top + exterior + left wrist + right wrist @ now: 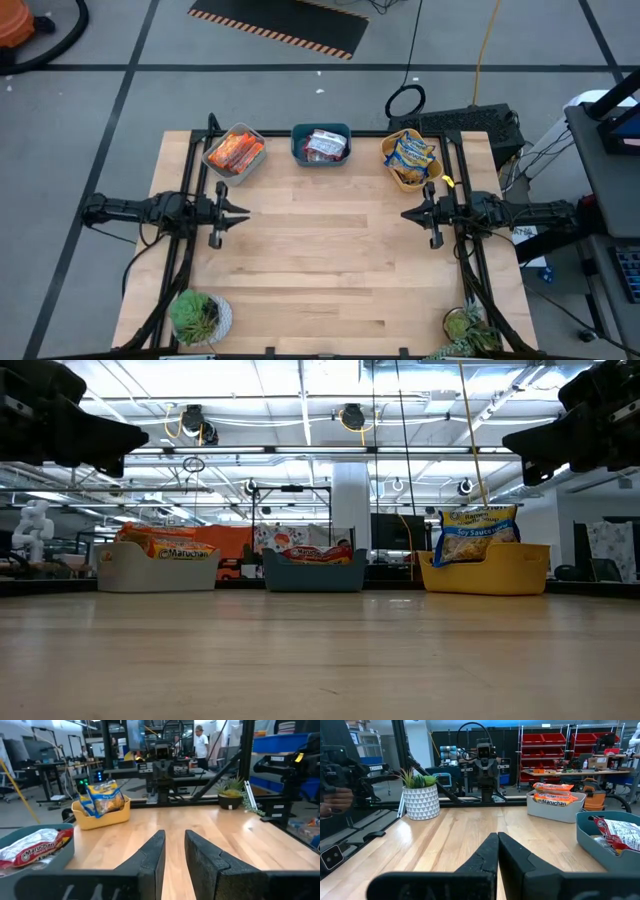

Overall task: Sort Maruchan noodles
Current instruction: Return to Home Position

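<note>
Three tubs stand in a row along the table's far edge. The grey tub (235, 153) holds orange Maruchan noodles packets (555, 796). In the teal tub (322, 146) lie silver-white and red packets (32, 849). Yellow and blue packets (478, 534) stick up out of the yellow tub (410, 162). My left gripper (243, 211) hovers level at the table's left side, its fingers (174, 836) a little apart with nothing between them. My right gripper (407, 214) hovers level at the right side, pointing toward the left one, its fingers (497, 836) shut on nothing.
A potted plant in a white pot (200, 316) stands at the near left corner, and another plant (468, 328) at the near right corner. Bare wooden tabletop (320, 260) lies between the two grippers. Black frame rails run along both sides. A person (202, 742) stands in the room beyond.
</note>
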{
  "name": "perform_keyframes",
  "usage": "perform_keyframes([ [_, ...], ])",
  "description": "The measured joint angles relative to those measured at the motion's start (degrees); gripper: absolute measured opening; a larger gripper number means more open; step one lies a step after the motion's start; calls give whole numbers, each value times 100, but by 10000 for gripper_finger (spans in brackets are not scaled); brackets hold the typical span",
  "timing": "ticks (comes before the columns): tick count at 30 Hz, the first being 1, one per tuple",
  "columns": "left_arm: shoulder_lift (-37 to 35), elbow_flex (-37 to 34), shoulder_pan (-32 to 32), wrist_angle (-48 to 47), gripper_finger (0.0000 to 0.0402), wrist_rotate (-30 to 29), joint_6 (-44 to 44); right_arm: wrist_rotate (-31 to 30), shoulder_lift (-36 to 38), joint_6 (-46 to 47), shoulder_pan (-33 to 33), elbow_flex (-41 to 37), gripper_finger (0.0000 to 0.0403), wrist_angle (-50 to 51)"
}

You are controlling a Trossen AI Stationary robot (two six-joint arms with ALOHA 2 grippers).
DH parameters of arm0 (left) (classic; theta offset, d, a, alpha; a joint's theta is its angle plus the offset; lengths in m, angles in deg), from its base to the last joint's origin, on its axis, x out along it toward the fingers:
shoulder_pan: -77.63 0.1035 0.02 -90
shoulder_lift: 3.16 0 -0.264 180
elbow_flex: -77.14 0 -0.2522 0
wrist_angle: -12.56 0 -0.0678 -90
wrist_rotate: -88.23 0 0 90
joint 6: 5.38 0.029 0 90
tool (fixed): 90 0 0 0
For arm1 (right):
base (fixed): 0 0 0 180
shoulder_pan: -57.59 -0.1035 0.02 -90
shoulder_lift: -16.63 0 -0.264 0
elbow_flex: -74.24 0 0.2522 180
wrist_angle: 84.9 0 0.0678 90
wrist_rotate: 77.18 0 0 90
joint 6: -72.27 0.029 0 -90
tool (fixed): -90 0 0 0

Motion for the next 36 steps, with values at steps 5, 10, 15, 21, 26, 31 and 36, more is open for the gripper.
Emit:
perform_keyframes([
  [5,3,0,237,-43,78,152,-226,0,-2,0,0,-1,4,2],
  [10,22,0,298,-50,78,158,-367,0,0,0,0,0,4,4],
  [15,22,-4,298,1,78,153,-371,0,-1,1,0,0,4,4],
  [21,22,-7,298,25,78,147,-373,0,-1,0,0,0,4,8],
  [26,22,-9,298,33,78,145,-389,0,-2,-1,0,-2,4,9],
  [31,24,-9,298,37,78,145,-386,0,-1,0,1,-1,4,10],
  [36,24,-9,298,39,78,145,-386,0,-2,1,0,-2,4,11],
])
